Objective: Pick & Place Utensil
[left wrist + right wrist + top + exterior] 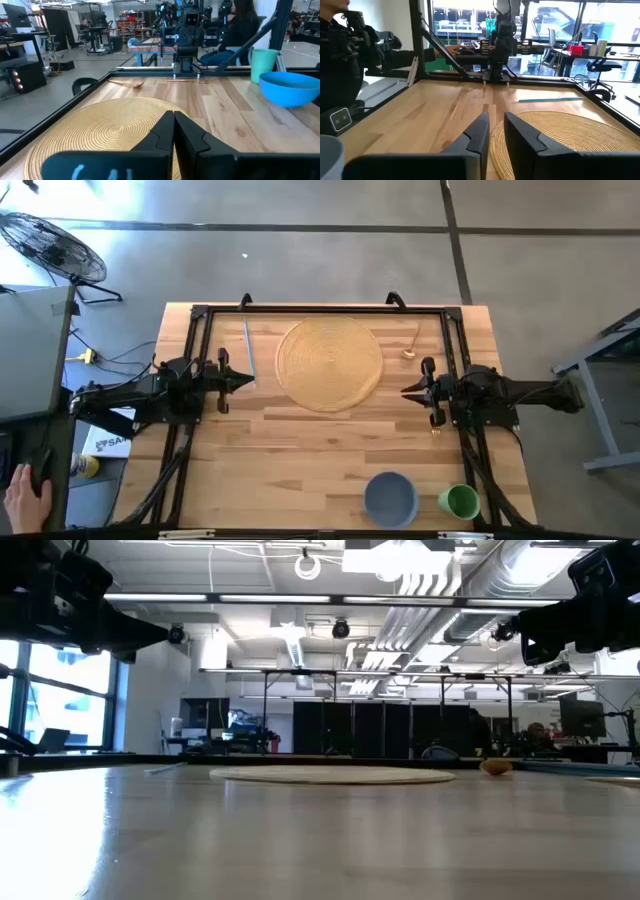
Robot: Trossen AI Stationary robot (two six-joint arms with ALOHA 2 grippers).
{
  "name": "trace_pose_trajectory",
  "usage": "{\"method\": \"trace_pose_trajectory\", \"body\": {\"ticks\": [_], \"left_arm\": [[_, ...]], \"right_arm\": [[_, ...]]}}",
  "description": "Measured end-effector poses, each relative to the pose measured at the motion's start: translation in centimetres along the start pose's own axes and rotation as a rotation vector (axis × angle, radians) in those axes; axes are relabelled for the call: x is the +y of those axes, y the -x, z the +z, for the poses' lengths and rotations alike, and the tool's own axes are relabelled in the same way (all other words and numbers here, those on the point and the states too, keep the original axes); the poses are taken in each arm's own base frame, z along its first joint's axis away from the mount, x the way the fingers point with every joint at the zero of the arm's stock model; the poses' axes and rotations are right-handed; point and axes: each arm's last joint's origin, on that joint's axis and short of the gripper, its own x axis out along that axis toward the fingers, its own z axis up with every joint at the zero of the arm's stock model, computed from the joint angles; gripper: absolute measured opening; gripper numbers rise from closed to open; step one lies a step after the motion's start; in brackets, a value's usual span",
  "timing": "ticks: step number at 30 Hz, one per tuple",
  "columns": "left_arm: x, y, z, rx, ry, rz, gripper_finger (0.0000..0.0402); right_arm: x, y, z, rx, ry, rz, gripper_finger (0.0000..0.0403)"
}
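A round woven placemat lies flat in the middle of the table's far half. A slim silvery utensil lies flat on the wood left of it, also in the right wrist view. A wooden spoon lies right of the mat, also in the left wrist view. My left gripper hovers shut at the mat's left rim, just near of the silvery utensil. My right gripper hovers at the mat's right rim, near of the wooden spoon, its fingers a narrow gap apart. Neither gripper holds anything.
A blue bowl and a green cup stand by the near edge, toward the right. A black frame rail runs along the table's far and side edges. A person's hand shows off the table, at the near left.
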Motion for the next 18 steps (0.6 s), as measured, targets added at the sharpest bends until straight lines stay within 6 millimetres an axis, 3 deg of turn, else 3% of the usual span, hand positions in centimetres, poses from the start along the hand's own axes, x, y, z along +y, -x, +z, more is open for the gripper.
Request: {"method": "trace_pose_trajectory", "body": {"ticks": [18], "left_arm": [[0.00,0.00,0.00,0.000,0.000,0.000,0.0002]], "right_arm": [[0.00,0.00,0.00,0.000,0.000,0.000,0.0052]]}}
